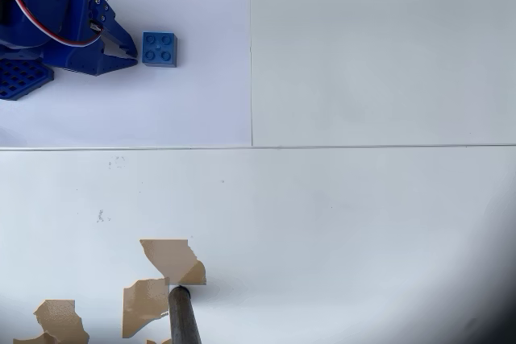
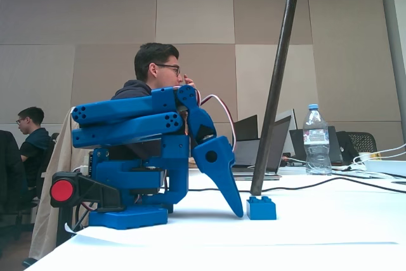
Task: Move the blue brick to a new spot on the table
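While the table (image 1: pixel 363 223) spreads wide beneath my blue arm (image 2: pixel 133 157), I see the gripper (image 1: pixel 131 52) near the far left corner, fingers closed, tips just beside the blue brick (image 1: pixel 160 48), which sits studs-up on the white paper sheet (image 1: pixel 201 102).

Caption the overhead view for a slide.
Blue robot hand poised beside small square blue plastic brick on white table.

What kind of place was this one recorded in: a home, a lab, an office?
Probably a shared office or workshop room. Behind the white table in the fixed view sit open laptops, cables and a water bottle, with people seated in front of a panelled wall.
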`<state>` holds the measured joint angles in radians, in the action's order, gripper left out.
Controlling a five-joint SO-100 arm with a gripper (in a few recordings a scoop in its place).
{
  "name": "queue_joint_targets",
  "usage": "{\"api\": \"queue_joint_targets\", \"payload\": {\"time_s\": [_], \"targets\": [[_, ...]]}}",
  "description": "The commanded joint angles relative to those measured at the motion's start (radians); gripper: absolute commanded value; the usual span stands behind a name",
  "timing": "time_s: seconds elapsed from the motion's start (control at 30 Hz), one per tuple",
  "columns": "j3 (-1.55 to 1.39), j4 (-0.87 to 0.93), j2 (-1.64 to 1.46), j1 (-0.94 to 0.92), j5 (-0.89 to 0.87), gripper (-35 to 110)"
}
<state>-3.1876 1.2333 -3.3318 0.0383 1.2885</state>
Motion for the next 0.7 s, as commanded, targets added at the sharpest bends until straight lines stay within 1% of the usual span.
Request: {"api": "queue_joint_targets", "payload": {"time_s": [0.0,0.23,0.37,0.43,0.53,0.67], "targets": [[-0.032,-0.018,-0.008,0.002,-0.002,0],[-0.031,-0.015,-0.008,-0.023,0.055,0],[0.066,0.025,0.012,-0.003,0.028,0],[0.150,0.037,0.092,0.028,-0.002,1],[0.304,0.035,0.290,0.078,-0.061,4],[0.540,0.015,0.604,0.095,-0.081,14]]}}
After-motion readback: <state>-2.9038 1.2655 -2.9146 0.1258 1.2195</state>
